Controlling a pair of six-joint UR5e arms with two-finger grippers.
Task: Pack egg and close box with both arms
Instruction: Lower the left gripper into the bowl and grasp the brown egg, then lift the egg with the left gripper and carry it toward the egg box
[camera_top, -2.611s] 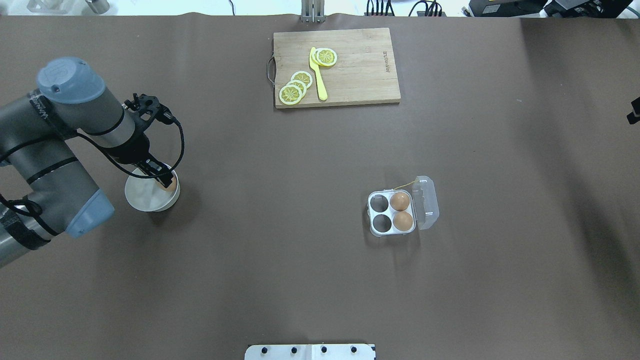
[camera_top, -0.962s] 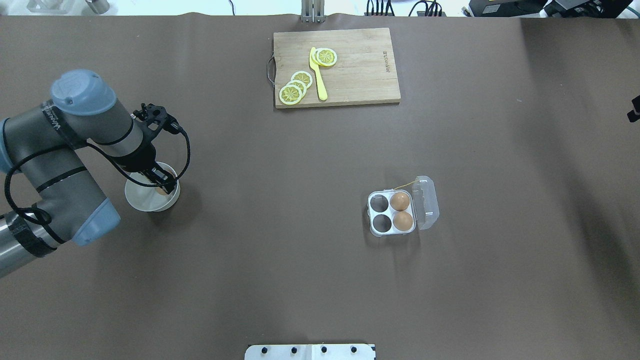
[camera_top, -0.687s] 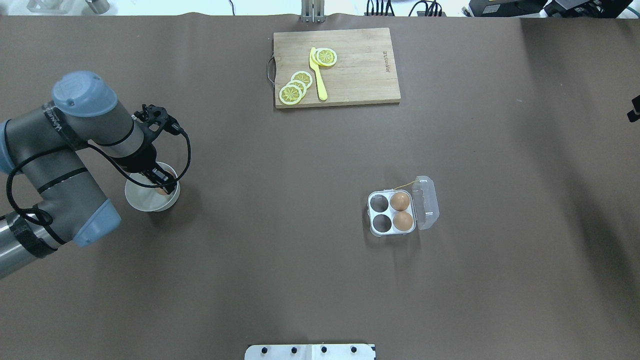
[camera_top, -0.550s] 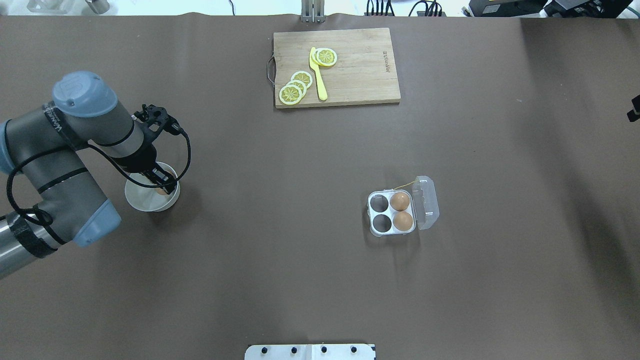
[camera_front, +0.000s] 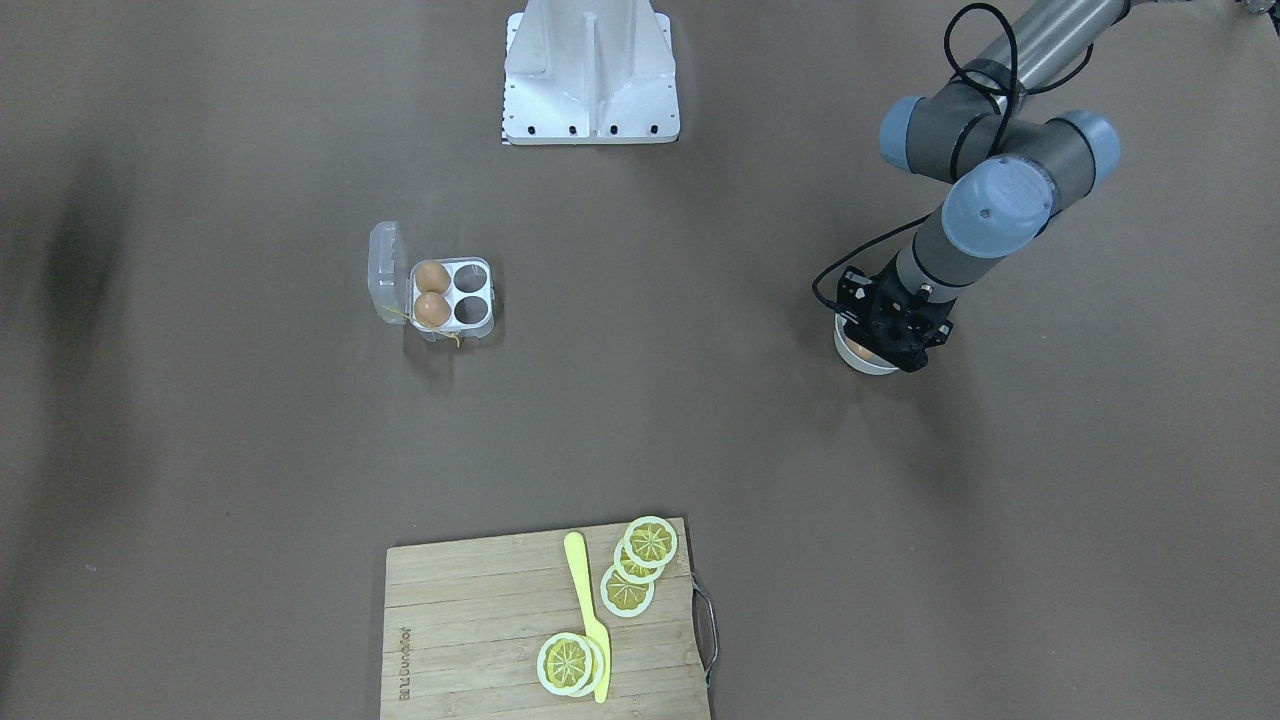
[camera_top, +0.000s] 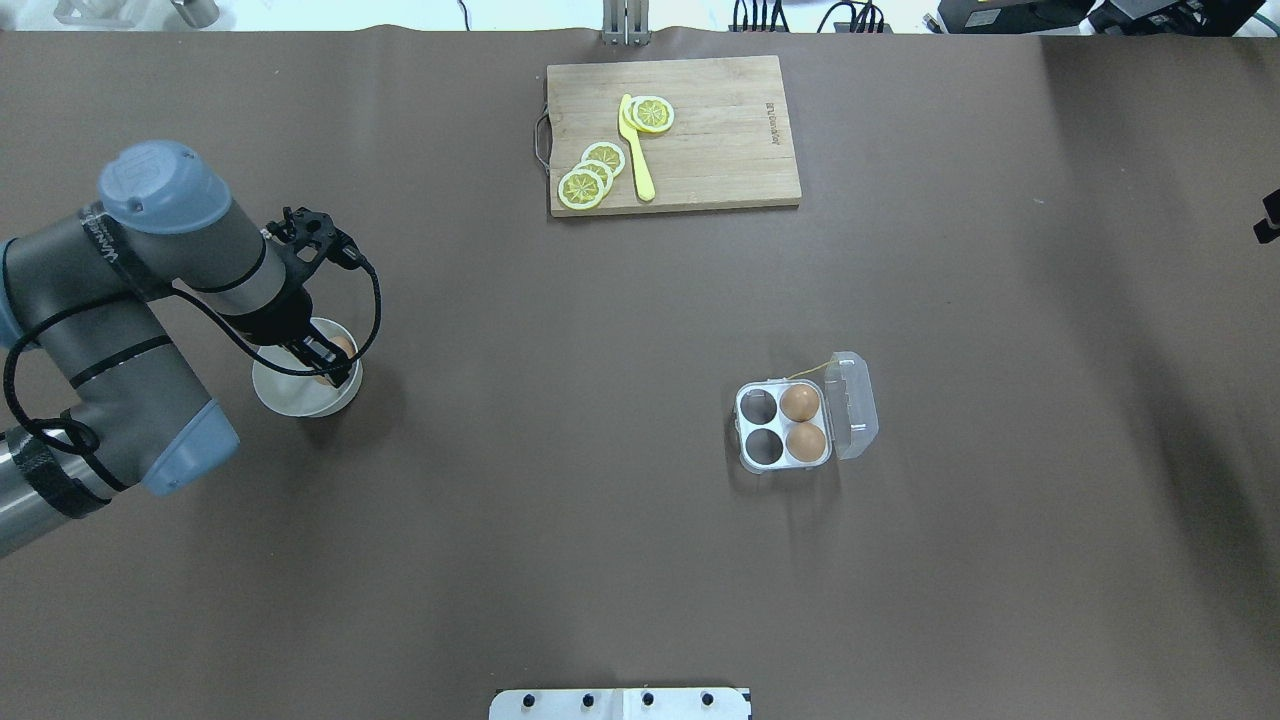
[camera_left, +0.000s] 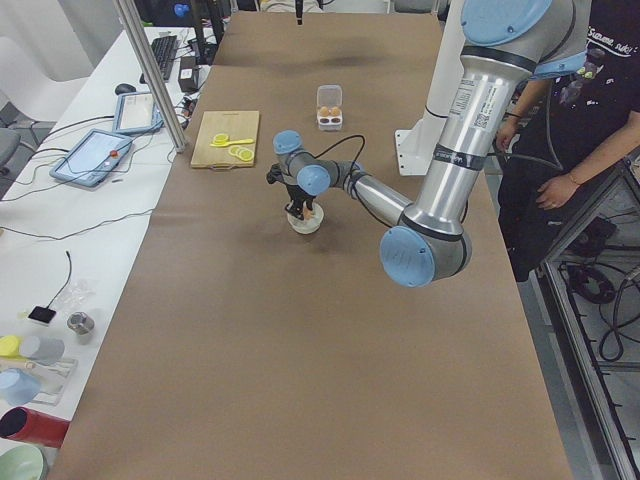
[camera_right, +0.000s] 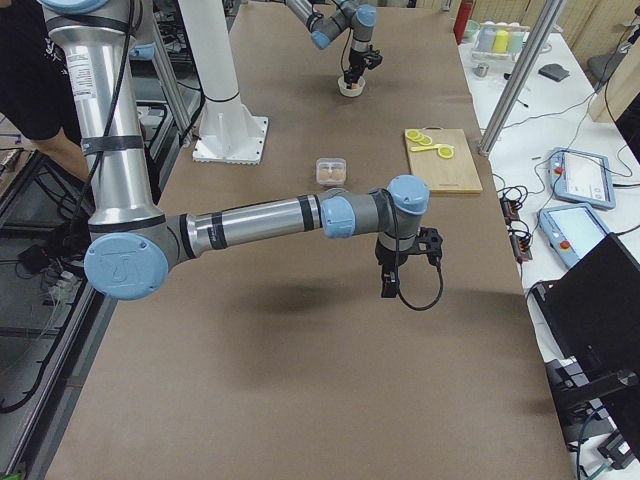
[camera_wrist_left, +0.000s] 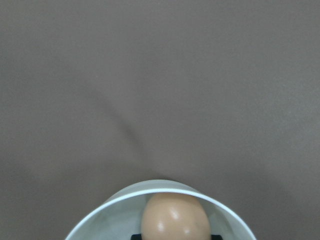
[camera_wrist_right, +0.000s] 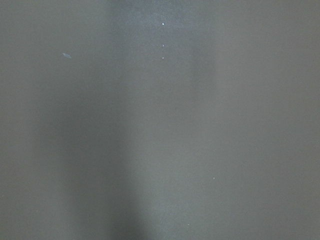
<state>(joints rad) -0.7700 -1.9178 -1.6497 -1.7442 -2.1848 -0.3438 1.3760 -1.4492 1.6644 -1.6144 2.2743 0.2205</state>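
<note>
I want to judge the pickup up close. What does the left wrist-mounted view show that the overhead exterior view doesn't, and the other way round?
Only the left wrist-mounted view: the egg close up, smooth and glossy, inside the rim of the white bowl. Only the overhead exterior view: the left arm, the open box with two eggs and two empty cells, the cutting board with lemon slices. Both: egg, bowl, brown table.

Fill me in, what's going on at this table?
The left gripper is down in the white bowl at an egg; whether it grips is unclear. The box sits open with two eggs in it and two cells empty. The right gripper hangs over bare table.
</note>
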